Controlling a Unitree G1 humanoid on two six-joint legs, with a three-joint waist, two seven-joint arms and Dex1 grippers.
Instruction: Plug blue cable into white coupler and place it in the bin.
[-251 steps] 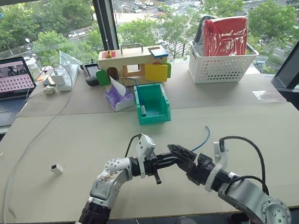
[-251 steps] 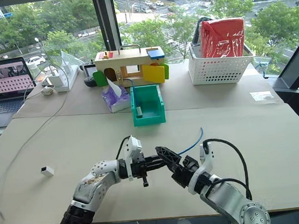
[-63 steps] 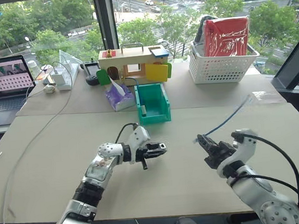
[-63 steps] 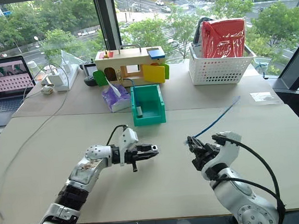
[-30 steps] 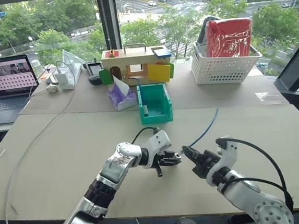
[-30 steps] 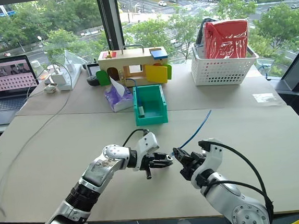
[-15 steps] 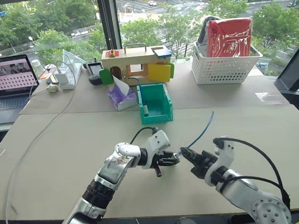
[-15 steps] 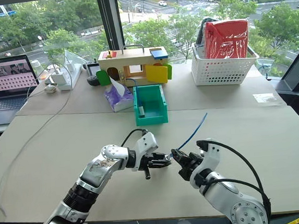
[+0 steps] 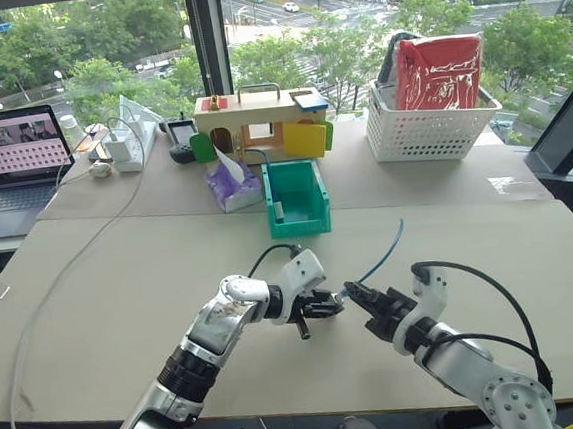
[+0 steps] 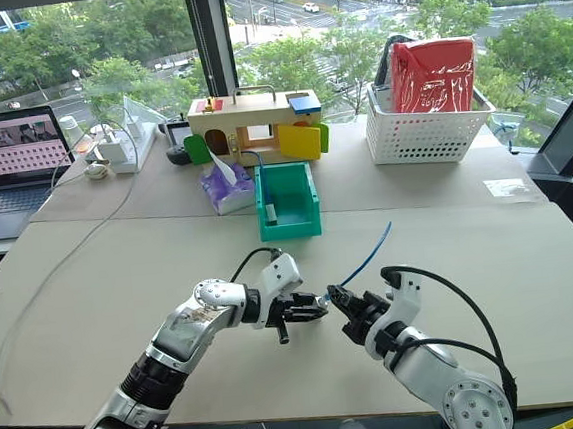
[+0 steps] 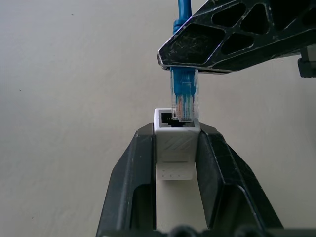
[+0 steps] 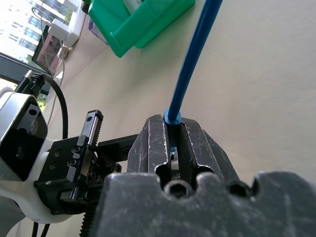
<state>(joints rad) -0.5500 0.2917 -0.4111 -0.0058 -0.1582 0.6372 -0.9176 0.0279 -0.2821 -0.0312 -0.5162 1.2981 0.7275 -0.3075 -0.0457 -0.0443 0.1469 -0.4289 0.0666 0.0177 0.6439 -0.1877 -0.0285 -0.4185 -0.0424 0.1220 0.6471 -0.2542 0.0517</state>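
Stretching under tall windows that look out on trees and a street, the pale desk point(image 9: 93, 292) carries everything, and the bin point(image 9: 296, 198) serves as the landmark near its middle. Behind the bin stands a wooden toy house point(image 9: 259, 125) with coloured doors; a purple tissue pack point(image 9: 232, 186) lies just beside the bin on the robot's left. Farther left of the bin sit an open laptop point(image 9: 16, 158) and a long white cord point(image 9: 65, 269) trailing over the desk. To the right of the bin and behind it stands a white basket point(image 9: 431, 126) with a red bag point(image 9: 437, 69) inside.

In front of the bin, above bare desk, the two grippers meet. The left gripper point(image 11: 177, 143) has its jaws narrowly set, clamped on the sides of the white coupler point(image 11: 176, 148), socket facing outward. The right gripper point(image 12: 173, 136) has its jaws fully closed on the blue cable point(image 9: 382, 252) just behind its clear plug point(image 11: 183, 101). The plug tip sits at the coupler's socket mouth; whether it is seated cannot be told. The cable's free length rises from the right gripper off to the right of the bin, clear of it.
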